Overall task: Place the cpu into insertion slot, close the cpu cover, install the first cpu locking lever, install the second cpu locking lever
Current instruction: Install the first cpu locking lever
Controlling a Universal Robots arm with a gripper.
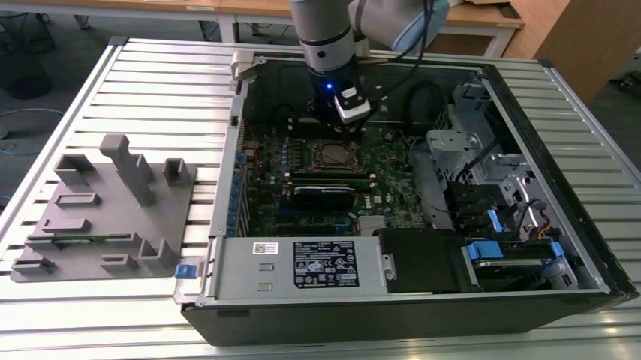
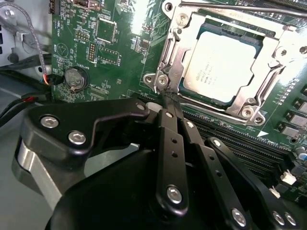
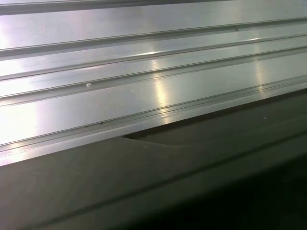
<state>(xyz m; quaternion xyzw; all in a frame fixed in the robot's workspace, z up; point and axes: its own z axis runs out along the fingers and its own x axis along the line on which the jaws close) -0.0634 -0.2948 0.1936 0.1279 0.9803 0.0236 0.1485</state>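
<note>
1. Exterior view: an open computer case (image 1: 401, 300) lies on its side on a ribbed metal worktop (image 1: 161, 67), with the green motherboard (image 1: 391, 176) facing up inside it.
2. From above, the robot arm (image 1: 326, 37) reaches down into the case, and the pincer (image 1: 341, 129) hangs just over the far edge of the insertion slot (image 1: 332, 155).
3. On the exterior view's left, a grey plastic fixture (image 1: 105, 210) with upright posts rests on the worktop beside the case.
4. Second wrist view: the cpu (image 2: 221, 67) lies flat in the insertion slot (image 2: 184, 48), its dull silver top facing up.
5. Around the cpu sits the cpu cover (image 2: 249, 103), a silvery frame lying down over the chip's edges, with the chip showing through its square cut-out.
6. The pincer's (image 2: 166, 98) black fingers (image 2: 169, 124) are clenched together, tips touching, with nothing visible between them.
7. Those tips sit right at a corner of the cover, beside a small silver screw tab (image 2: 160, 80); actual contact with the metal cannot be told.
8. A thin metal locking lever (image 2: 225, 5) runs along the far side of the slot.
9. A round coin battery (image 2: 76, 78) sits on the board, well apart from the slot, near red and black wires (image 2: 29, 98).
10. First wrist view: ribbed aluminium slats (image 3: 144, 72) lie beside a dark edge (image 3: 192, 182).
</note>
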